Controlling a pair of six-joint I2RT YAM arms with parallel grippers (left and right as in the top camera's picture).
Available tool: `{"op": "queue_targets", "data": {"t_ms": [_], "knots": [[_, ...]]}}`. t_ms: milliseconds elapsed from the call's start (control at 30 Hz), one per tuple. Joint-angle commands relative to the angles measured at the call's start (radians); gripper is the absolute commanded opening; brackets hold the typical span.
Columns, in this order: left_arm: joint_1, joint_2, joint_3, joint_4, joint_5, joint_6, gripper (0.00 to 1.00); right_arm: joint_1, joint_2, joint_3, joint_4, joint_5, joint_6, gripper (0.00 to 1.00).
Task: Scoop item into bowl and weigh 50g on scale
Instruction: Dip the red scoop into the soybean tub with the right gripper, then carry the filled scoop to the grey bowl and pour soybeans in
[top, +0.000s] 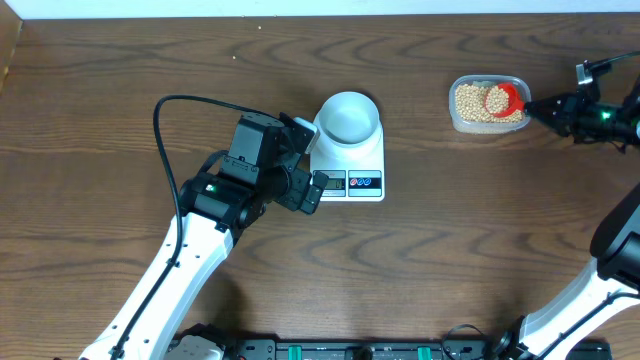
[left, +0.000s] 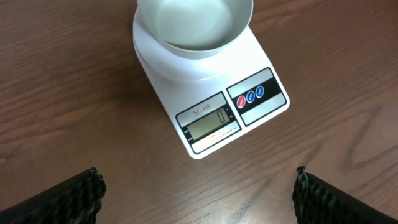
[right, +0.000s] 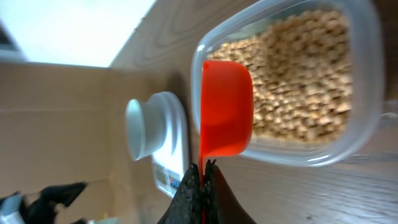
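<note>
The white bowl (top: 348, 115) stands empty on the white scale (top: 364, 160); in the left wrist view the bowl (left: 194, 25) sits on the scale (left: 214, 93), whose display reads 0. Tan beans (top: 475, 105) fill a clear plastic tub (top: 488, 126) at the back right. My right gripper (top: 532, 106) is shut on the handle of a red scoop (top: 503, 98), whose cup hangs over the beans (right: 298, 93); the scoop (right: 225, 109) shows in the right wrist view above the gripper (right: 202, 171). My left gripper (top: 310, 190) is open and empty just left of the scale's display end, its fingers (left: 199, 193) wide apart.
The left arm's black cable (top: 170, 120) loops over the table to the left of the scale. Bare wood lies between the scale and the tub (right: 367, 74). A cardboard wall stands beyond the table's far edge in the right wrist view.
</note>
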Motion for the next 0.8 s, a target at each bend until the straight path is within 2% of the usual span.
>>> {"op": "queue_targets", "data": {"t_ms": [0, 233, 500, 767], "knots": [[0.001, 0.002, 0.007, -0.002, -0.006, 0.010, 0.98, -0.015, 0.003, -0.005, -0.029, -0.176, -0.076, 0.01], [0.002, 0.002, 0.007, -0.002, -0.006, 0.010, 0.98, 0.049, 0.003, -0.005, -0.053, -0.262, -0.077, 0.01], [0.001, 0.002, 0.007, -0.002, -0.006, 0.010, 0.98, 0.243, 0.003, -0.005, -0.041, -0.275, -0.048, 0.01], [0.001, 0.002, 0.007, -0.002, -0.006, 0.010, 0.98, 0.416, 0.003, -0.004, 0.137, -0.183, 0.147, 0.01]]}}
